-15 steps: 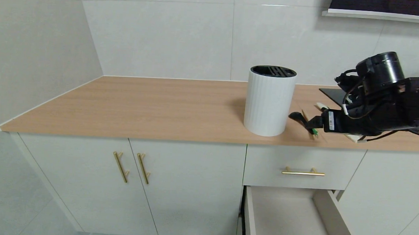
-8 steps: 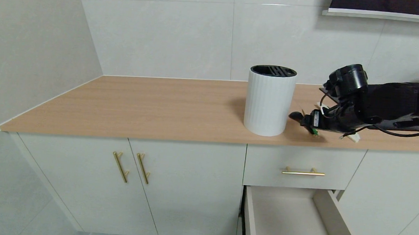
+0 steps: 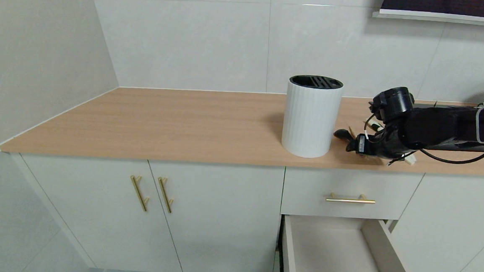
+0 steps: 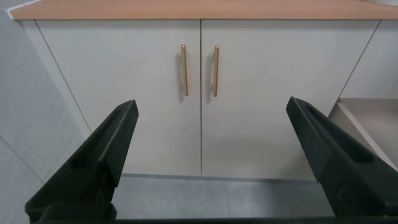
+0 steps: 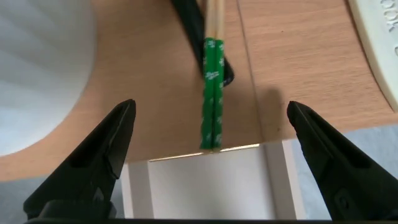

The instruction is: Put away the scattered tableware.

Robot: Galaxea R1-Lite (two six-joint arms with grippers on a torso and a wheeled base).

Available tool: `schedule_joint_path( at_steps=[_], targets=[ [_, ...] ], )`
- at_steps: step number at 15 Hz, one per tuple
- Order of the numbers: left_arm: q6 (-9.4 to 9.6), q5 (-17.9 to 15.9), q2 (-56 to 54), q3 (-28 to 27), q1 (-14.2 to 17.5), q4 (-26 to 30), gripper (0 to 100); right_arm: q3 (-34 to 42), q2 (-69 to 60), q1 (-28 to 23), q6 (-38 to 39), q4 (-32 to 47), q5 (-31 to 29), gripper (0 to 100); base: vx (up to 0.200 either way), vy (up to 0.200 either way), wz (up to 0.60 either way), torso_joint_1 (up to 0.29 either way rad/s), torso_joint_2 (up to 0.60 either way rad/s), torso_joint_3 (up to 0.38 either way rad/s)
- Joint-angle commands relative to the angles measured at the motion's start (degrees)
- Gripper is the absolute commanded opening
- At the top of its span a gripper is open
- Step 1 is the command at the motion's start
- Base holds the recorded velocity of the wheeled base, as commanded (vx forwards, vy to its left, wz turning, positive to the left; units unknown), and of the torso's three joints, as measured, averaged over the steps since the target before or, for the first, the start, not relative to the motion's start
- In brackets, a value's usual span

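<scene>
A pair of wooden chopsticks [image 5: 211,93] with green ends lies at the counter's front edge, beside a black utensil [image 5: 194,34]. The black utensil's dark end [image 3: 342,133] shows just right of the white ribbed holder [image 3: 311,117]. My right gripper [image 5: 210,106] is open and low over the counter, its fingers on either side of the chopsticks' green ends without touching them. From the head camera the right gripper [image 3: 354,145] covers most of the chopsticks. My left gripper [image 4: 211,102] is open and holds nothing, low down and facing the cabinet doors [image 4: 199,93].
The holder [image 5: 37,62] stands close beside the chopsticks. A white flat object [image 5: 380,37] lies on their other side. Below the counter [image 3: 184,124], a shut drawer with a gold handle [image 3: 350,199] sits above a pulled-out drawer [image 3: 331,251].
My right arm has dropped lower and stretched out leftwards along the counter, bringing the gripper down over the chopsticks. The holder and utensils have not moved.
</scene>
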Motion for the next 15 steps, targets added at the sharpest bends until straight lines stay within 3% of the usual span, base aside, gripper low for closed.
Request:
schedule_joint_path(
  at_steps=[1, 2, 3, 15],
  targets=[
    [-0.04, 0.0, 0.0, 0.0, 0.0, 0.0, 100, -0.3, 0.8, -0.1, 0.0, 0.0, 0.0, 100, 0.0, 0.0, 0.0, 0.0, 0.0, 0.0],
    [-0.04, 0.0, 0.0, 0.0, 0.0, 0.0, 100, -0.3, 0.8, -0.1, 0.0, 0.0, 0.0, 100, 0.0, 0.0, 0.0, 0.0, 0.0, 0.0],
    [-0.04, 0.0, 0.0, 0.0, 0.0, 0.0, 100, -0.3, 0.9, -0.1, 0.0, 0.0, 0.0, 0, 0.0, 0.0, 0.0, 0.0, 0.0, 0.0],
    [-0.04, 0.0, 0.0, 0.0, 0.0, 0.0, 100, 1.4, -3.2, -0.5, 0.3, 0.5, 0.0, 0, 0.0, 0.0, 0.0, 0.0, 0.0, 0.0]
  ],
)
